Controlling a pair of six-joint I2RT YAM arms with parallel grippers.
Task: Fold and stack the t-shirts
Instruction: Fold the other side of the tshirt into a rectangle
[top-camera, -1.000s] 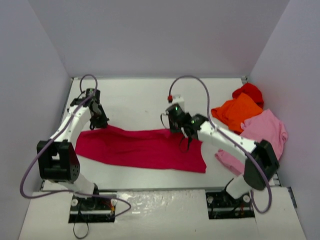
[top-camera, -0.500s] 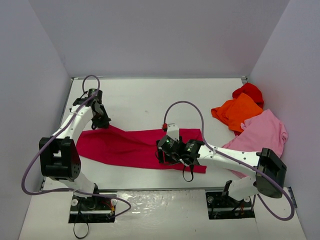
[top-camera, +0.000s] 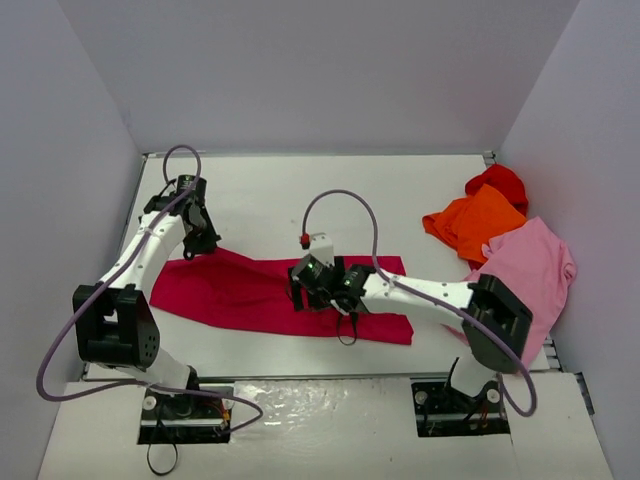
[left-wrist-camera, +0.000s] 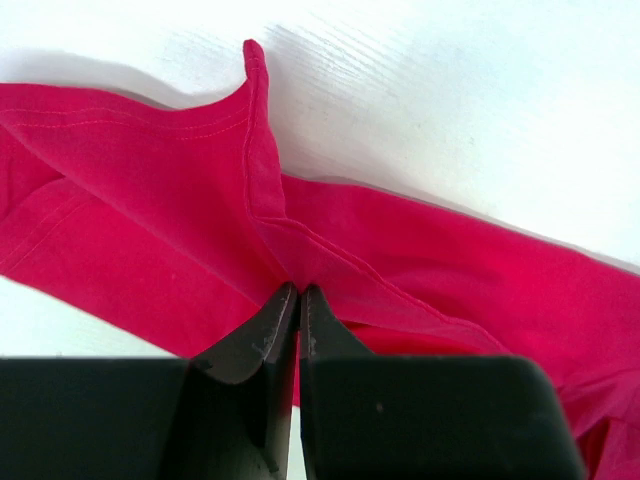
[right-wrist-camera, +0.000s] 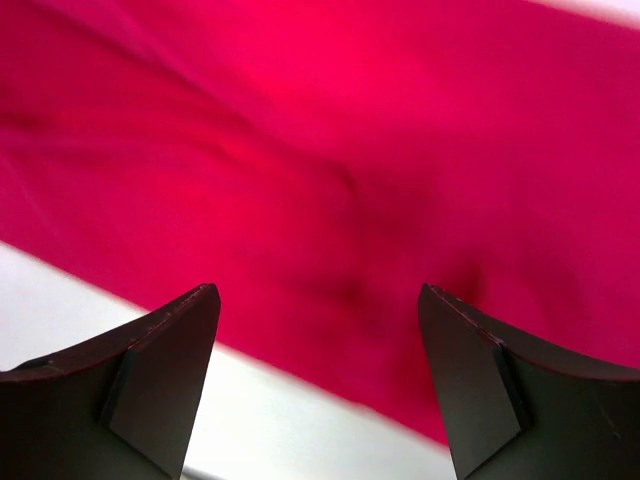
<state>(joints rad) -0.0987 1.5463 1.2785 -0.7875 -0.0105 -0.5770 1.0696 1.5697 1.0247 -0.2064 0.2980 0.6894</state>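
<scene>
Top view: the large crimson cloth t-shirt (top-camera: 240, 295) lies flat as a long band on the near half of the white desk (top-camera: 300, 195). Its long axis runs from the left edge toward the near right, with the right end a little nearer the arms. The left tool (top-camera: 207, 245) sits at the band's far left corner, and the right tool (top-camera: 300, 297) hangs over its middle. A crumpled orange cloth t-shirt (top-camera: 475, 225), a bright red cloth t-shirt (top-camera: 497, 183) and a light pink cloth t-shirt (top-camera: 530, 262) are heaped at the right edge.

Left wrist view: the left tool (left-wrist-camera: 298, 292) is pressed together, clamped on a raised ridge of the shirt (left-wrist-camera: 150, 190). A stitched hem curls up beside it.

Right wrist view: the right tool (right-wrist-camera: 318, 290) stands wide apart just above the cloth (right-wrist-camera: 350, 150) and holds nothing. The picture is blurred.

The cloth looks light, limp and not fragile, so it will likely sag and drag wherever it is not held. Pinching a hem or a corner, with two holds spread along one long edge, should keep the fold straight.
</scene>
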